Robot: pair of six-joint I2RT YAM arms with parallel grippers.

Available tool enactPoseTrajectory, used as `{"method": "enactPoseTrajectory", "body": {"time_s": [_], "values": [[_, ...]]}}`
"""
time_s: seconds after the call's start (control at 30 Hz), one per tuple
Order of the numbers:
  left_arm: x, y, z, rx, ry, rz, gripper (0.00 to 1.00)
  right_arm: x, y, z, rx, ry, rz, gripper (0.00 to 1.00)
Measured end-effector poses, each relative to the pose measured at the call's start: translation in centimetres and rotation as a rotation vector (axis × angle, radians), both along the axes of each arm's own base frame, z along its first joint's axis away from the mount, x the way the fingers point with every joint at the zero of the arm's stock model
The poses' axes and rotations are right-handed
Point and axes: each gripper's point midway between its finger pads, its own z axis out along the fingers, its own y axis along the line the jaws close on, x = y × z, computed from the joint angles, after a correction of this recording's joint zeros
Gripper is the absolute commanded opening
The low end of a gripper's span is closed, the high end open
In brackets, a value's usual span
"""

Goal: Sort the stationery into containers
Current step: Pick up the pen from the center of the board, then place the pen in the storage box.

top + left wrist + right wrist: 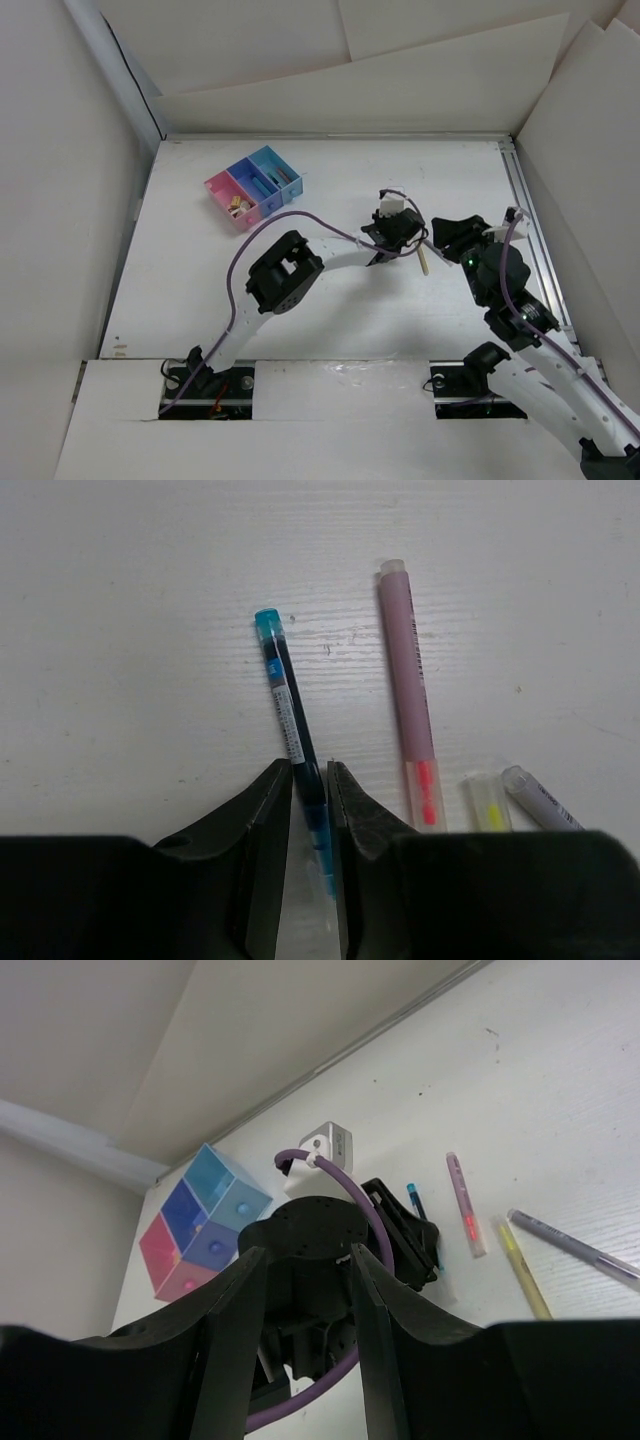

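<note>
My left gripper (310, 775) is shut on the lower part of a blue pen (285, 695) with a teal cap that lies on the white table. To its right lie a pink highlighter (408, 690), a yellow highlighter (487, 805) and the tip of a lilac-grey pen (540, 800). The right gripper (308, 1260) hovers open and empty just right of the left wrist (400, 240), looking at it from behind. The containers (255, 187) stand at the far left: a pink bin (222, 190) with small bits inside, a dark blue one (245, 178) and a light blue one (275, 168).
White walls close in the table on the left, back and right. A metal rail (530, 220) runs along the right edge. A purple cable (240, 262) loops over the left arm. The two wrists are close together near the table's middle right.
</note>
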Motion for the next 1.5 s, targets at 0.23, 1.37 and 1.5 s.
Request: {"method": "enactPoseTrajectory", "body": {"time_s": [0.23,1.37,1.5], "values": [[-0.3,2.0,-0.2,0.038,-0.036,0.042,0.07,-0.4,-0.4,0.8,0.014,-0.025,-0.011,0.52],[19.0,34.3,15.2,-0.351,-0.165,0.537,0.00,0.3,0.5,-0.6,-0.011,0.021,0.018,0.65],[19.0,35.0,11.8,-0.311,-0.095,0.563,0.02,0.3,0.6,-0.8,-0.014,0.025,0.022,0.65]]}}
